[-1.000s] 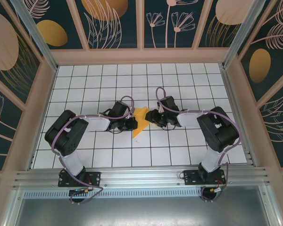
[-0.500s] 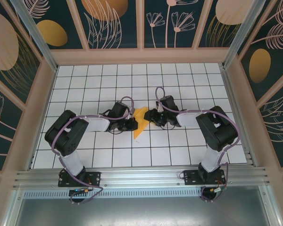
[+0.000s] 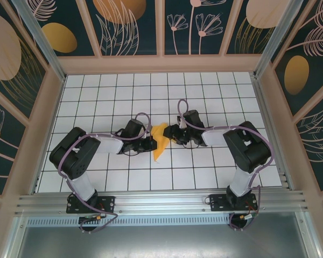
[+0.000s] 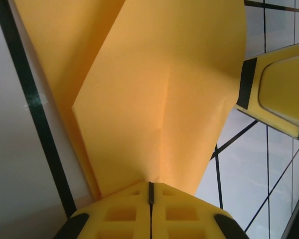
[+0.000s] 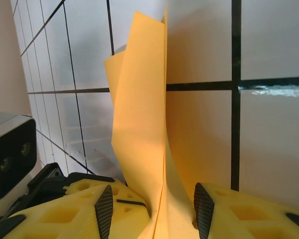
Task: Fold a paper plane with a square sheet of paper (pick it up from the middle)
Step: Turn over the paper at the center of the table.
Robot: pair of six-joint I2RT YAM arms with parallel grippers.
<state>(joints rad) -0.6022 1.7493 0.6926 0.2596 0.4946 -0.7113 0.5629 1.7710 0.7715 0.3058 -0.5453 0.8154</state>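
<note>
We see the sheet of paper [image 3: 160, 144] about at the middle of the desk [image 3: 97, 97]. It is bright orange and already folded. Its wider part points toward the far side of the desk and its narrow tip toward the near edge. Part of it is lifted off the desk surface and stands up between the two arms.

The left end effector [image 3: 149, 143] is just to the left of the desk middle, low over the white tiles. In the left wrist view its yellow fingers [image 4: 119, 216] are clenched together, with only a thin dark seam between them. The paper comes out directly from this seam, so this end effector is grasping the sheet at its edge. From there the paper opens upward like a fan, with a soft crease in its middle.

The right end effector [image 3: 172, 133] is just to the right of the desk middle, facing the left one. In the right wrist view its two black pads [image 5: 103, 209] stand clearly apart, and the folded paper rises in the gap between them. The sheet seems to lean on the pad on the right side of that view, but it is not pressed from both sides, so we call this end effector released. One of its fingers [image 4: 279, 84] meets the edge of the sheet in the left wrist view.
</note>
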